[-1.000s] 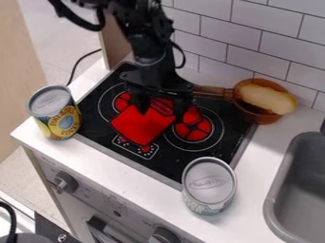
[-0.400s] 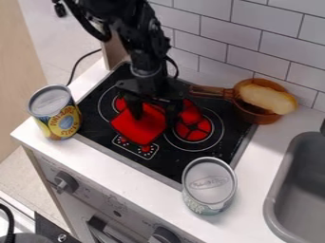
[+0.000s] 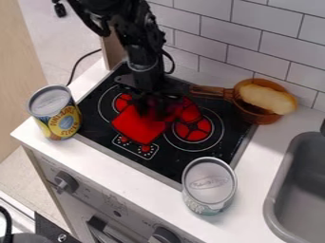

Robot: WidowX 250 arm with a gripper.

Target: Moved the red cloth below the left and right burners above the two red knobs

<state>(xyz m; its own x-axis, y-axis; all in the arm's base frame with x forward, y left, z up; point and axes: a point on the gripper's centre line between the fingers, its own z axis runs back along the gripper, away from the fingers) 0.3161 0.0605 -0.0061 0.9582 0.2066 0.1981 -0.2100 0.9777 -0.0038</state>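
Note:
The black gripper (image 3: 154, 105) hangs low over the middle of the black stovetop, at the upper edge of the red cloth (image 3: 138, 126). It hides part of the cloth there, and whether it holds any of it cannot be made out. The cloth lies between the left burner (image 3: 121, 102) and the right burner (image 3: 193, 131), its lower corner just above the two red knobs (image 3: 124, 139) printed near the front. More red shows to the right of the gripper, partly covered by it.
A pineapple can (image 3: 54, 113) stands at the stove's left, and another can (image 3: 209, 185) at its front right corner. An orange pan (image 3: 262, 118) with a bread-like item (image 3: 268, 99) is at the back right, its handle toward the arm. A grey sink (image 3: 297, 185) lies right.
The gripper first shifted left over the stove, and its lower part has since turned and changed its outline above the cloth. The cloth's front part has hardly moved.

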